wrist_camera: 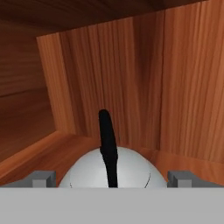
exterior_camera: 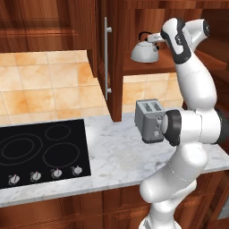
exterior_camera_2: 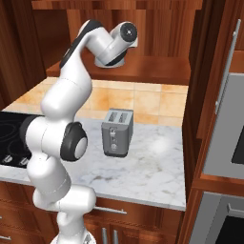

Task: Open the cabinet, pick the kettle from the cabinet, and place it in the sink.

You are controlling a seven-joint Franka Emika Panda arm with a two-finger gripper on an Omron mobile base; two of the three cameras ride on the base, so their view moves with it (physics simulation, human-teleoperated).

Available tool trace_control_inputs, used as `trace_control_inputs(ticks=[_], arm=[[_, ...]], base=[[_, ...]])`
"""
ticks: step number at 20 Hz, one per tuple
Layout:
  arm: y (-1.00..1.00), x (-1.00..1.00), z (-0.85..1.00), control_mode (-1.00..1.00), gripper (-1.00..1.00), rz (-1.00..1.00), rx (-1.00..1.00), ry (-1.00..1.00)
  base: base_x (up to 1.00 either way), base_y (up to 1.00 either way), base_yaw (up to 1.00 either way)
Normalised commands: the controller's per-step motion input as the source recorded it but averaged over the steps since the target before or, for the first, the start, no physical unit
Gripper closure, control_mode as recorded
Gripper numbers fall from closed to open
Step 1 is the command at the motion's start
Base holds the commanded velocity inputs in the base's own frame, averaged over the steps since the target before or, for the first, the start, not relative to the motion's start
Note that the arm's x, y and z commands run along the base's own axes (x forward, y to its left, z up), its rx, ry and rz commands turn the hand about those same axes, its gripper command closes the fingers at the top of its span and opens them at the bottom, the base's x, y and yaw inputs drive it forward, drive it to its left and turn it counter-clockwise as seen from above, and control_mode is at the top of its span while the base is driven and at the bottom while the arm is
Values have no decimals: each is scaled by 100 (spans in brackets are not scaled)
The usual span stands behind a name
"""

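The cabinet [exterior_camera: 115,67] stands open, its door swung out edge-on with a long silver handle [exterior_camera: 106,58]. On its inner wooden shelf [exterior_camera: 150,67] sits the silver-grey kettle [exterior_camera: 144,53] with a black arched handle [wrist_camera: 107,140]. My gripper [wrist_camera: 113,177] is open and reaches into the cabinet. Its two fingertips [wrist_camera: 43,177] are level with the kettle's handle, above the rounded body [wrist_camera: 131,168], without gripping it. From the right base view my hand covers most of the kettle [exterior_camera_2: 110,63]. The sink is out of view.
A grey two-slot toaster [exterior_camera: 150,118] stands on the white marble counter [exterior_camera: 116,156] below the shelf. The black cooktop [exterior_camera: 42,152] lies to the left. A tall wooden unit with a grey appliance front [exterior_camera_2: 228,128] borders the counter on the right.
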Motion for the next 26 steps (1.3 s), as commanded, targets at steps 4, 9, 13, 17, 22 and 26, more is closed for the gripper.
trace_control_inputs(ticks=[4, 9, 13, 17, 22, 26], arm=[[0, 16, 0, -100, -100, 0, 1, 2], [0, 12, 0, -100, -100, 0, 0, 3], [3, 11, 0, -100, -100, 0, 0, 0], [4, 10, 0, -100, -100, 0, 0, 0], [7, 4, -7, -100, -100, 0, 0, 0], [8, 5, -12, -100, -100, -1, 0, 0]], base=[[0, 0, 0], [0, 0, 0], [0, 0, 0], [0, 0, 0], [0, 0, 0], [0, 0, 0]])
